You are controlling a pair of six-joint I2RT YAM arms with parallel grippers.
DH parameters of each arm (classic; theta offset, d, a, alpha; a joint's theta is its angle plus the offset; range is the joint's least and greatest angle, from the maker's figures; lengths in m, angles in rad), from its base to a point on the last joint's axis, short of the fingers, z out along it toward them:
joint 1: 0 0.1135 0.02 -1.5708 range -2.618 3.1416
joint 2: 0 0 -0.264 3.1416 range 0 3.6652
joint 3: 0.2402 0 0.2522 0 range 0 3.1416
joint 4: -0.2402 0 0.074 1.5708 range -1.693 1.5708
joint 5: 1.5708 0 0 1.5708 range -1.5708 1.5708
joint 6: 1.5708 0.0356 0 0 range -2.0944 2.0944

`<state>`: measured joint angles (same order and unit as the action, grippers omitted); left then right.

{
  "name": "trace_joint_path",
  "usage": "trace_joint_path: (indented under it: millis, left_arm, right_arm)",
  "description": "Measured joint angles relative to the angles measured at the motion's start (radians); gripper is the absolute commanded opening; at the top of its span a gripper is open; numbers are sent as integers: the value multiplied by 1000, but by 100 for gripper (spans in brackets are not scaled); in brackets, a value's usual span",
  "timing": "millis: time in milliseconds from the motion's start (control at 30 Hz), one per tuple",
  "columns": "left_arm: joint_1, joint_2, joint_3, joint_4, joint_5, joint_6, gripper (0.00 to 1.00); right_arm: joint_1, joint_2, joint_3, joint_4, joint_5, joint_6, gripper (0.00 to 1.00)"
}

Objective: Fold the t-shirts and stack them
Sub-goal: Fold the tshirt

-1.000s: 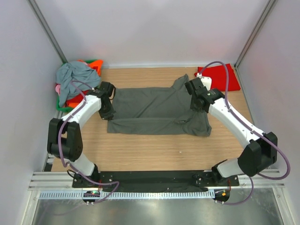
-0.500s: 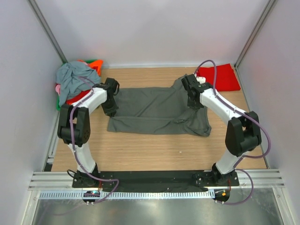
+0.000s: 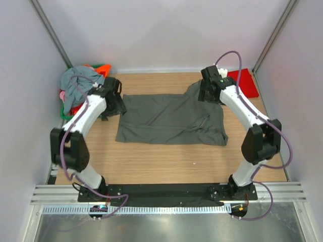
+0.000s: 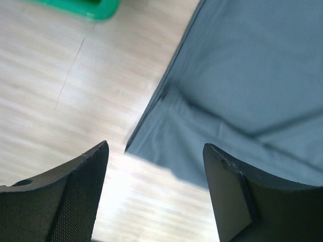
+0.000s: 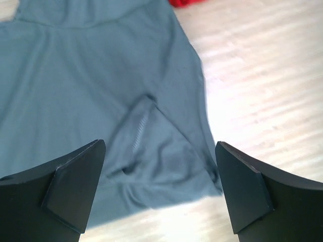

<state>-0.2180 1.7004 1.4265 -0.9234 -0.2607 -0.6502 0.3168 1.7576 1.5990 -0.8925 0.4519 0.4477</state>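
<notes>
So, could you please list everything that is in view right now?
charcoal-grey t-shirt: one, dark grey, spread out mid-table
red t-shirt: one, bright red, far right corner
blue-grey t-shirt: one, blue-grey, crumpled atop far-left pile
orange garment: one, orange, in that pile
pink garment: one, pink, sliver at pile's left edge
green basket: one, green, under the pile
table: one, light wood
left gripper: one, black, open over shirt's left edge
right gripper: one, black, open over shirt's right side
</notes>
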Motion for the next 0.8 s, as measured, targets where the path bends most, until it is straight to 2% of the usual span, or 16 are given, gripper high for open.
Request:
trace_joint_path:
  millis: [167, 233, 333, 467, 567, 800]
  left_arm:
    - [3, -276, -288, 61, 27, -37, 84]
    - [3, -324, -388, 90, 51, -57, 85]
    - [4, -333, -508, 148, 91, -86, 85]
    - [4, -325, -575, 216, 120, -113, 83]
    - [5, -313, -592, 272, 130, -131, 79]
    - [5, -288, -620, 376, 121, -157, 61]
  right_arm:
    - [-16, -268, -257, 31, -45, 44, 98]
    - [-57, -398, -394, 59, -106, 76, 98]
    - [-119, -512, -555, 89, -172, 122, 98]
    - [-166, -542, -714, 128, -260, 162, 98]
    - [-179, -540, -766, 137, -301, 176, 97]
    - [-182, -545, -786, 209, -373, 204, 96]
